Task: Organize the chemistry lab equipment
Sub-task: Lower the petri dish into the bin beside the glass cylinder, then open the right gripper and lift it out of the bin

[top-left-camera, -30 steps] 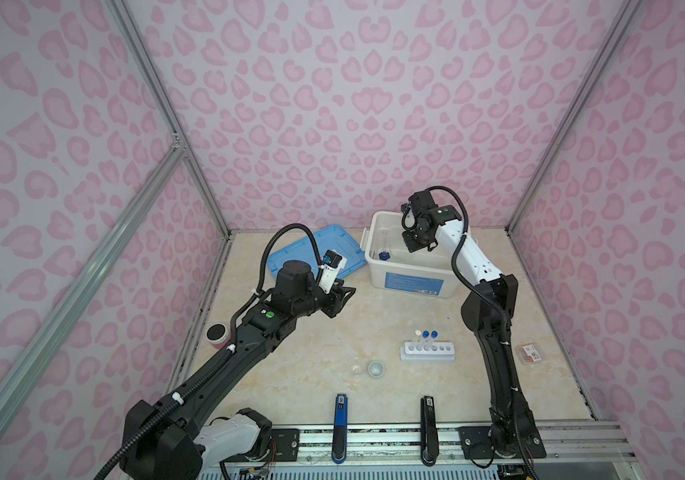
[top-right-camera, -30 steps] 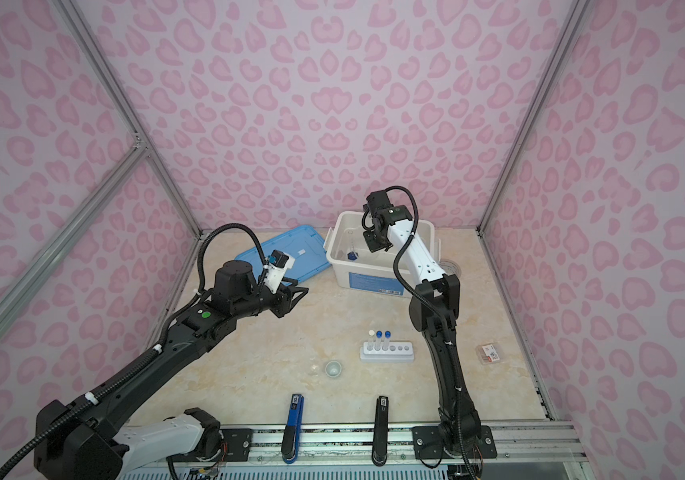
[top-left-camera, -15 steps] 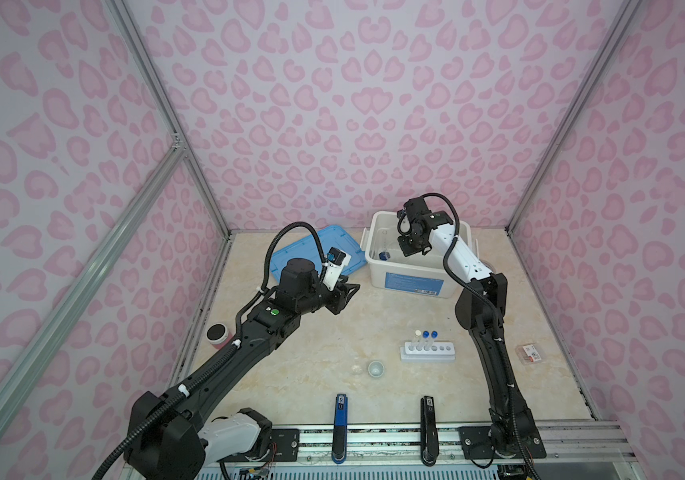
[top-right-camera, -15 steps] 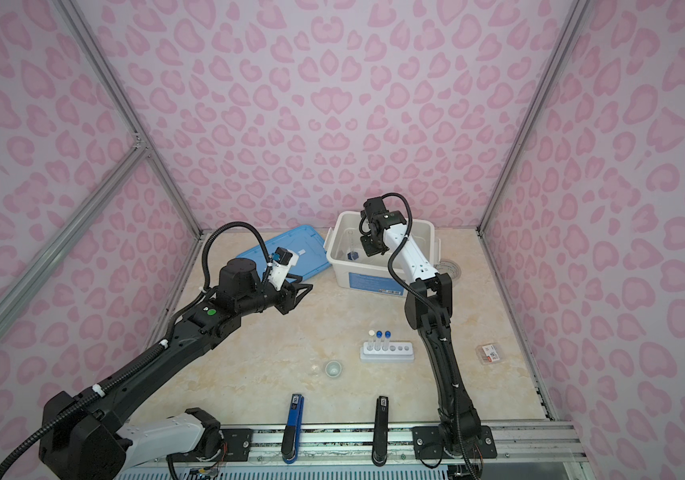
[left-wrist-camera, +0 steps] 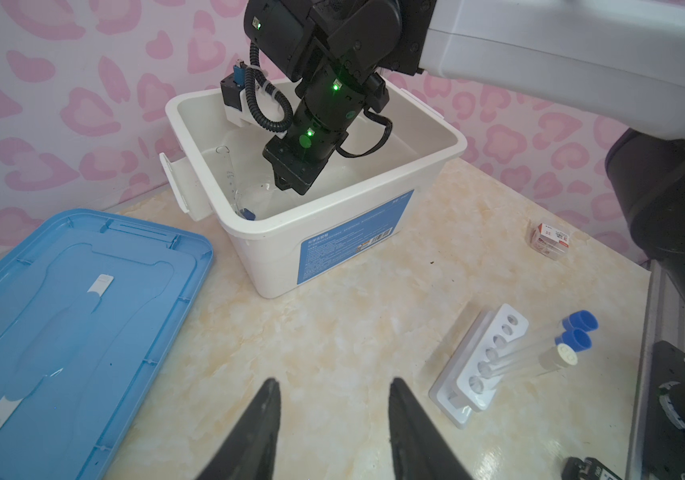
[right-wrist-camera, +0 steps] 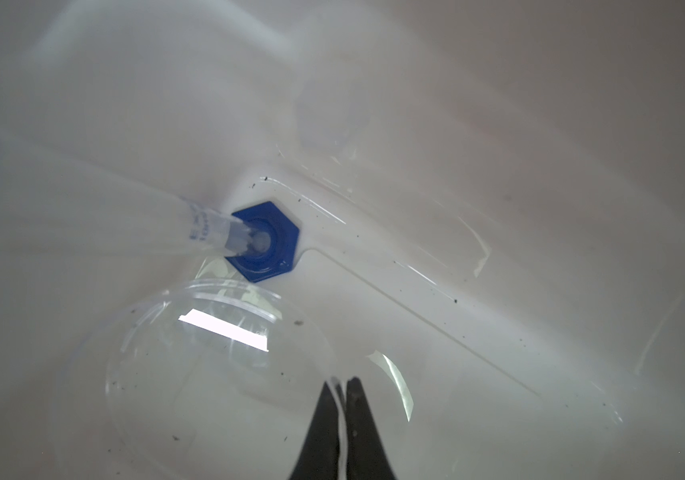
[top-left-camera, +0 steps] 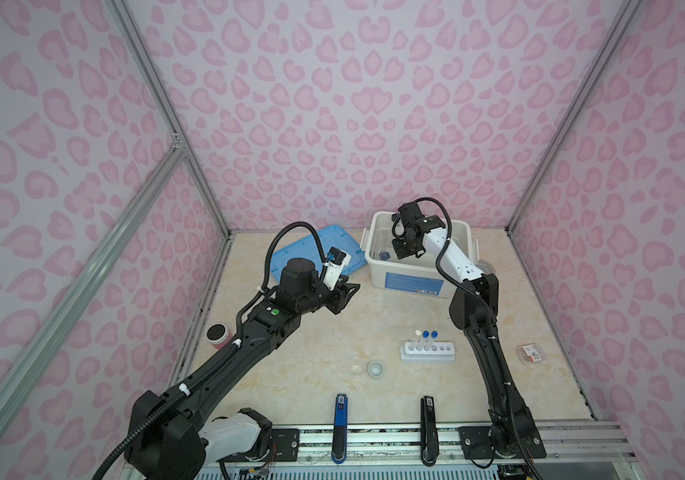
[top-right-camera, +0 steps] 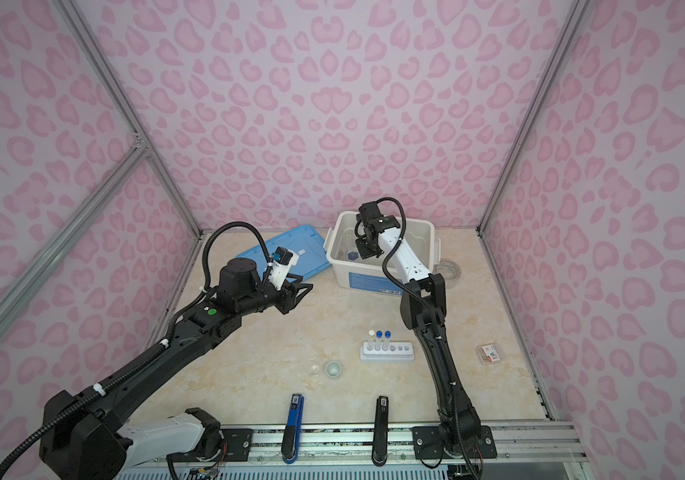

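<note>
The right pincer (right-wrist-camera: 340, 384) is reaching down inside the white box (top-left-camera: 467, 227) at the back of the worktop (top-left-camera: 311, 340). Its two fingers are pressing close together. The thin edge of the clear round dish (right-wrist-camera: 191, 374) is sitting between them, so the pincer is holding the dish low in the box. Just beside the dish, the tiny blue-based cylinder (right-wrist-camera: 268, 241) is in the box too, with its blue base down near a corner of the floor.

The left pincer (left-wrist-camera: 332, 382) is hanging over the worktop, between the blue lid (left-wrist-camera: 62, 311) and the box. Its fingers are standing apart and are holding nothing.

Nearer the front, the white six-hole rack (top-left-camera: 428, 353) is sitting on the worktop. Three thin clear tubes (top-left-camera: 426, 338) are standing in it side by side, one with a white cap and two with blue caps. The small white cup (top-left-camera: 376, 368) is sitting near the rack, not touching it. A pink jar (top-left-camera: 218, 334) with a black lid is sitting at the left edge.
</note>
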Robot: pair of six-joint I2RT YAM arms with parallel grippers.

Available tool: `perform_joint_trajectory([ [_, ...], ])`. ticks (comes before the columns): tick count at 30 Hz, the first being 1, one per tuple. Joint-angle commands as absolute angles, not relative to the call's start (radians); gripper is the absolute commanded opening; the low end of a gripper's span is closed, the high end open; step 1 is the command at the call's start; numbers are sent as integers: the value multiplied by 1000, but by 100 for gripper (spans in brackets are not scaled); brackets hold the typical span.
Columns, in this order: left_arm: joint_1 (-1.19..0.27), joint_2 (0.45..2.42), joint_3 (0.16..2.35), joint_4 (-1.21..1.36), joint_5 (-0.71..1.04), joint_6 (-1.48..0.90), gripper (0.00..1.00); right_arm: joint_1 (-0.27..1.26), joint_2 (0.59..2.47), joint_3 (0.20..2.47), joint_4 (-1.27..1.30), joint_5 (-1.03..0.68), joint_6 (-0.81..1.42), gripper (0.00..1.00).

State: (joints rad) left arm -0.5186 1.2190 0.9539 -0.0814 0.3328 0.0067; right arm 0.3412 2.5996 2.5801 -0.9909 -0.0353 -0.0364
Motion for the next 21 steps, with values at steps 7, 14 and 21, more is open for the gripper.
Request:
perform_joint_trajectory([
  [7,-518,1221,956,-49,333,12,46,345,2635,2589,-969,-60,-25,7],
  [14,-518,1223,956,-51,334,14,46,348,2645,2589,-963,-65,-23,7],
  [21,-518,1222,954,-51,334,14,46,348,2654,2588,-965,-60,-25,7],
])
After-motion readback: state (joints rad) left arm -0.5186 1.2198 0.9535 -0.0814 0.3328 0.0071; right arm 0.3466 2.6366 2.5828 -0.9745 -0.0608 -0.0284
